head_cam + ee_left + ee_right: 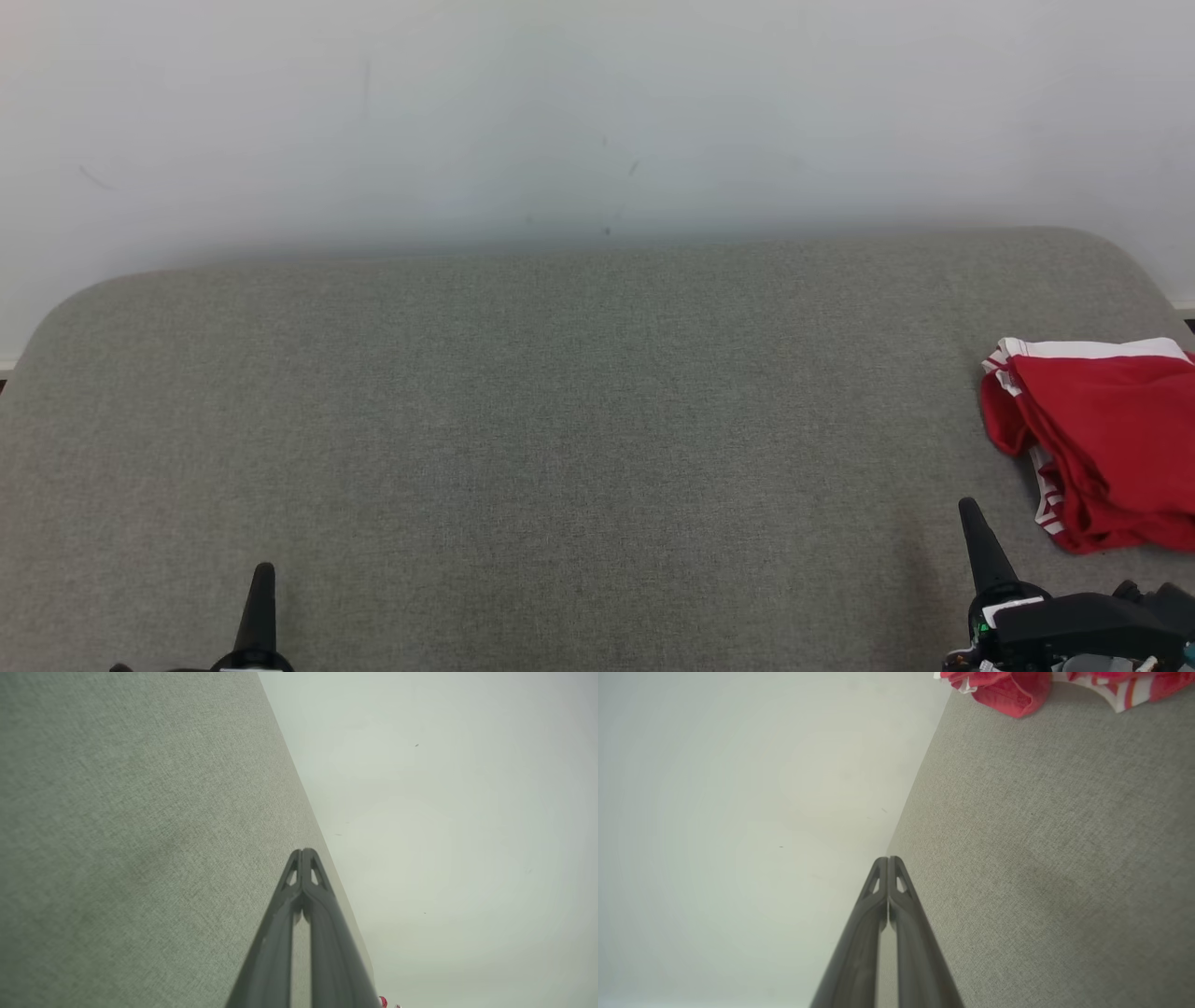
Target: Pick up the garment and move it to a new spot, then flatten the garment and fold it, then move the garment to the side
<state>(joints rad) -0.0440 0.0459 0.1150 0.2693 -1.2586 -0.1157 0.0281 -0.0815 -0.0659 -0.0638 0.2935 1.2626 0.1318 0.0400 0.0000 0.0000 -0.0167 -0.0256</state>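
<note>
Since the garment (1102,439) lies at the far right of the table (560,420), partly cut off by the head view's border, its place alone does not fix the step in hand.

Garment: red cloth, white striped trim, white band along its far side. It sits in a loose layered stack, rumpled along the near edge, not spread flat.

Left pincer (264,571): low at the near left, fingers pressed together, nothing between them.

Right pincer (968,509): low at the near right, likewise pressed together and empty. Its tip is near the garment's near corner but apart from it. The right wrist view shows red folds at the top edge, with grey weave between them and the fingertips.

Judgement: the scene fits two stages. It could be a bundle at the side waiting to be carried to a new spot, or a folded piece already set aside with the arms parked. The layering hints at the second and the rumple at the first; the matter is unsettled.

Should the garment need handling, the right pincer is the nearer. It would have to spread its fingers first and pinch through all the layers, since limp cloth slides apart.
</note>
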